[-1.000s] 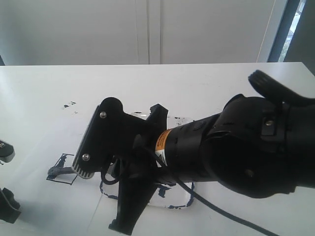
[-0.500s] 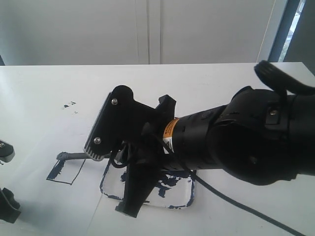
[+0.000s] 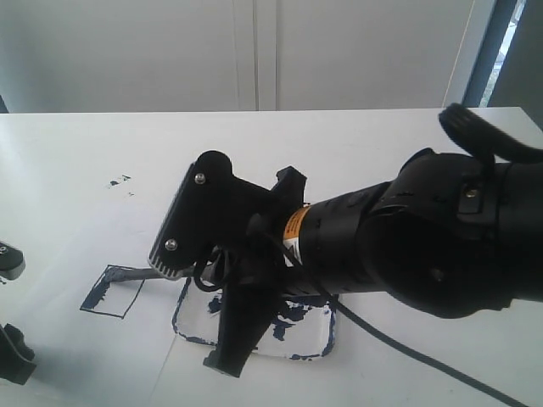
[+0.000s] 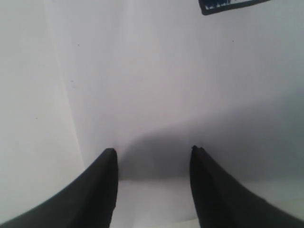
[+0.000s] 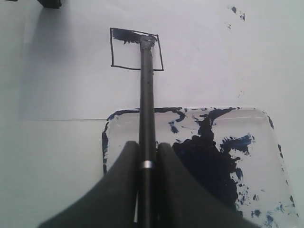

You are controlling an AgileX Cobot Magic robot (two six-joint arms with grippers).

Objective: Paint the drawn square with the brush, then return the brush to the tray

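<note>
In the right wrist view my right gripper (image 5: 147, 145) is shut on the brush (image 5: 147, 95), a long black stick with a silver ring. The brush reaches out over the tray's edge, and its tip rests on the far edge of the drawn square (image 5: 136, 50), where a streak of blue paint lies. Most of the square is blank. The tray (image 5: 266, 142), clear plastic with a big dark blue blot, lies under the gripper. The exterior view shows the square (image 3: 113, 292), the brush (image 3: 136, 274) and the tray (image 3: 327, 335) partly behind my right arm. My left gripper (image 4: 153, 151) hangs open over white paper.
The white paper sheet (image 5: 66, 95) lies on a white table (image 3: 76, 153). Stray paint specks (image 3: 119, 181) sit beyond the square. A painted corner of the square (image 4: 232, 4) shows at the edge of the left wrist view. The right arm (image 3: 424, 246) fills the exterior view's right.
My right gripper has drawn back to the right with the brush. The tip has moved from the square's near left corner to its far edge.
</note>
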